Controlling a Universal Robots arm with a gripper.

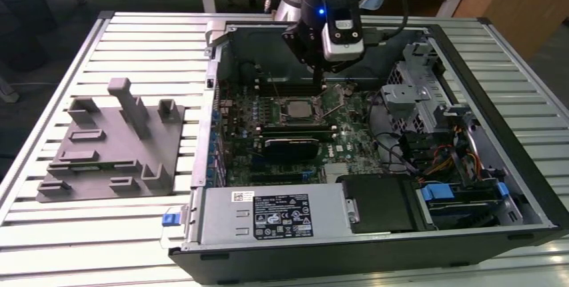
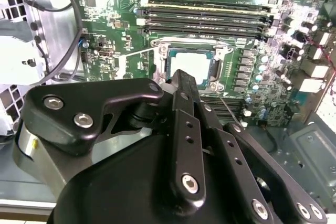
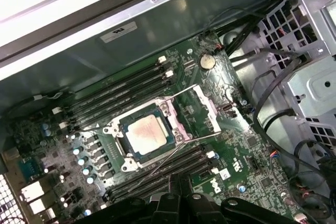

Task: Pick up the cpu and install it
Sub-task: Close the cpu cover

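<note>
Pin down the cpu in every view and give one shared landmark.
Exterior view: cpu in the middle of the motherboard, beside the memory slots.
Second wrist view: cpu in its metal-framed socket, beside those slots.
First wrist view: cpu between two slot banks.
Shared landmark: the memory slots.

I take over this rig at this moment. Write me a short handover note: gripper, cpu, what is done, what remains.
The black gripper hangs low over the socket's edge.
Cpu: the small flat square silvery chip lies flat in the black socket, on the green motherboard.
Done: the chip appears seated.
Left: the socket's metal hold-down frame stands open, not yet closed over the chip.
</note>
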